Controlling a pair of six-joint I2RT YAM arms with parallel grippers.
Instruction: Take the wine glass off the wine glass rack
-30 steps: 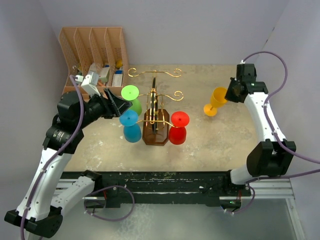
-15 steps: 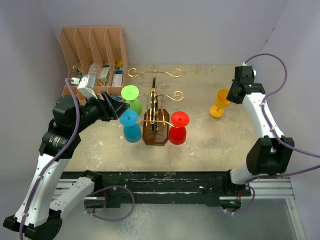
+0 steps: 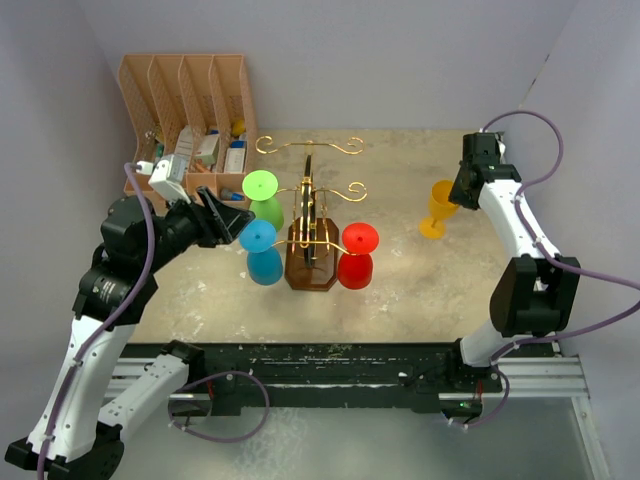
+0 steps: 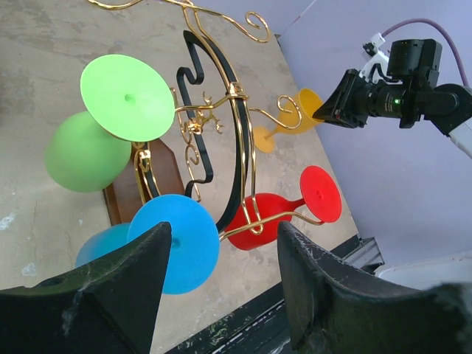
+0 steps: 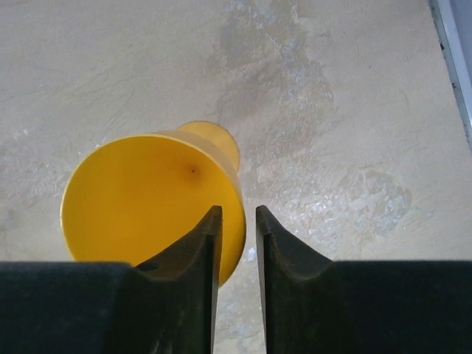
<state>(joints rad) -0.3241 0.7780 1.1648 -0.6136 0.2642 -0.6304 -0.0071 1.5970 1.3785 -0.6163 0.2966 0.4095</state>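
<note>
The wine glass rack (image 3: pixel 309 192), gold wire arms on a dark brown base, stands mid-table. A green glass (image 3: pixel 262 190), a blue glass (image 3: pixel 262 250) and a red glass (image 3: pixel 356 255) hang on it upside down. A yellow wine glass (image 3: pixel 437 208) stands upright on the table at the right, off the rack. My right gripper (image 3: pixel 458 190) is at its rim; in the right wrist view the gripper (image 5: pixel 237 214) stands open astride the rim of the yellow glass (image 5: pixel 147 199), one finger inside the bowl. My left gripper (image 4: pixel 225 236) is open and empty, just left of the blue glass (image 4: pixel 177 243).
A peach slotted file organiser (image 3: pixel 185 90) with small items stands at the back left, close behind my left gripper. The side walls are near both arms. The table's front edge has a black rail (image 3: pixel 320 365).
The right arm has carried the tilted yellow glass a little right and toward the front and stood it upright on the table. The left gripper has drawn back a little to the left.
</note>
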